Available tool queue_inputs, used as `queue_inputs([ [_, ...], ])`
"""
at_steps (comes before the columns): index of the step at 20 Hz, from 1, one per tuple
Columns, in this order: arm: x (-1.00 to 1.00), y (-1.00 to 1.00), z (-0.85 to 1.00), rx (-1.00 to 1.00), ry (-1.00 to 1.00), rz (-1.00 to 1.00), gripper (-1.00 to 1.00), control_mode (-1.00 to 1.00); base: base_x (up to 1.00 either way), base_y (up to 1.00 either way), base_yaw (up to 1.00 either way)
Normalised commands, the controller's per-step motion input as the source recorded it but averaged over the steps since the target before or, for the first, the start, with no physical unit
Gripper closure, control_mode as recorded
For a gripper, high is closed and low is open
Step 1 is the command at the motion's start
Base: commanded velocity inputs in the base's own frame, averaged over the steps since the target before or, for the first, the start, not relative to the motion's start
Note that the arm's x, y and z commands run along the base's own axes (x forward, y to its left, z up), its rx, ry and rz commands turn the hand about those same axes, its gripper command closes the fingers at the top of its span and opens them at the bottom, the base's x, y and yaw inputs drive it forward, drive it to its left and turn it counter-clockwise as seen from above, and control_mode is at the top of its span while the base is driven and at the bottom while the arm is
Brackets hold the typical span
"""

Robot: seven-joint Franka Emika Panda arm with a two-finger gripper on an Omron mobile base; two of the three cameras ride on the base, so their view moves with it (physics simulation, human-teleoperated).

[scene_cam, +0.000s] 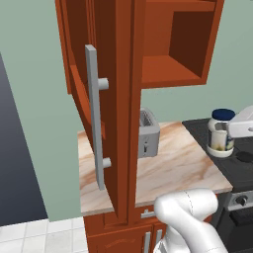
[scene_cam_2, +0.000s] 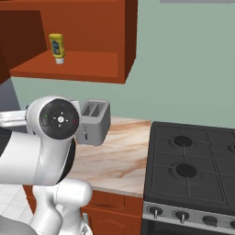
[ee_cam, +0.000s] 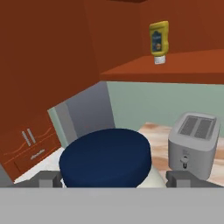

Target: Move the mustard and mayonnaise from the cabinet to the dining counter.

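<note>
Gripper (ee_cam: 112,178) clamped wide on the mayonnaise (scene_cam: 221,132): the jar's blue lid sits between both fingertips in the hand view, held in the air left of the black stove (scene_cam_2: 193,165), out of the cabinet (scene_cam: 123,74). Mustard (scene_cam_2: 57,47) stands cap-down on the open cabinet's lower shelf, above the toaster (scene_cam_2: 94,121) on the small countertop (scene_cam: 173,168).

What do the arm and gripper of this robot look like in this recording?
The arm is glossy white with rounded, bulbous links and dark seams at the joints. One joint cap is a dark grey disc with small white, green and red markings. In the hand view the gripper shows two small dark grey finger tips. No cables show.
</note>
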Motion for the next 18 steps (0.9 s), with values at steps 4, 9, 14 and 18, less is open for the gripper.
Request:
queue_inputs([
  [4,0.0,0.0,0.0,0.0,0.0,0.0,1.0,-1.0,0.0,0.0,0.0],
  [9,0.0,0.0,0.0,0.0,0.0,0.0,1.0,1.0,-0.09,0.0,0.0],
  [14,0.0,0.0,0.0,0.0,0.0,0.0,1.0,1.0,-0.36,-0.2,-0.1],
  [18,0.0,0.0,0.0,0.0,0.0,0.0,1.0,1.0,-0.54,-0.19,-0.37],
])
